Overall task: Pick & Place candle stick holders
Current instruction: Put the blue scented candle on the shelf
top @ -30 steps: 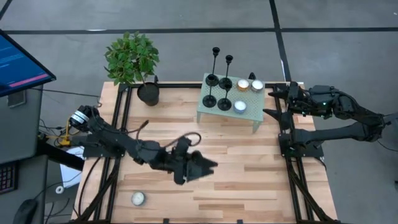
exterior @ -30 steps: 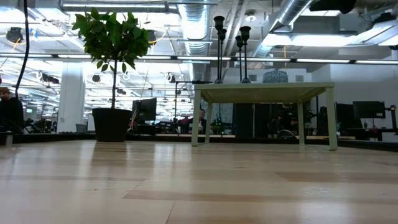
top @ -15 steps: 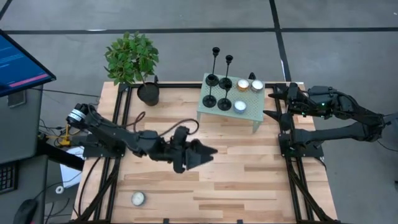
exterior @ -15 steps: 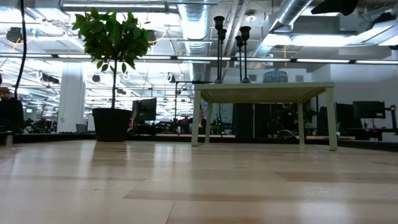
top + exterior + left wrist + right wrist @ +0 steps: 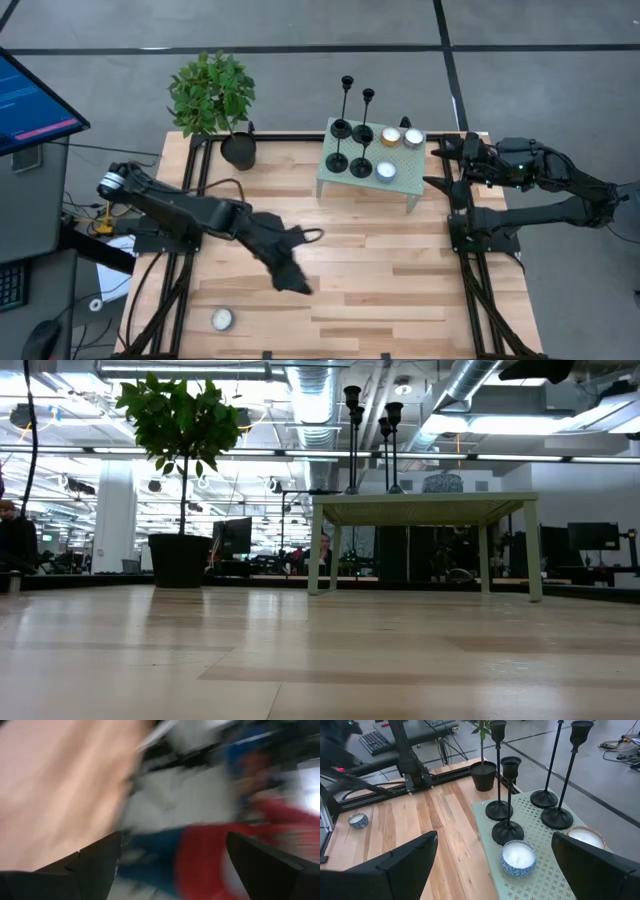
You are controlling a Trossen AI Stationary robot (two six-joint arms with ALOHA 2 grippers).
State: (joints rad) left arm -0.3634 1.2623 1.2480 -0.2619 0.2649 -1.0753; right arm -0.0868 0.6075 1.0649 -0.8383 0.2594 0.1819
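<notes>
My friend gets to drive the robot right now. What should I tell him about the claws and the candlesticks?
Left claw: open, holding nothing, out over the wooden table, near its front middle.
Right claw: open, holding nothing, waiting at the table's right edge beside the small green stand.
Candle stick holders: all four upright on the green stand, next to three tealights. A fourth tealight sits at the table's front left, and a potted plant at the back left.
Done: no holder picked up.
Left: all four holders to pick and place.
</notes>
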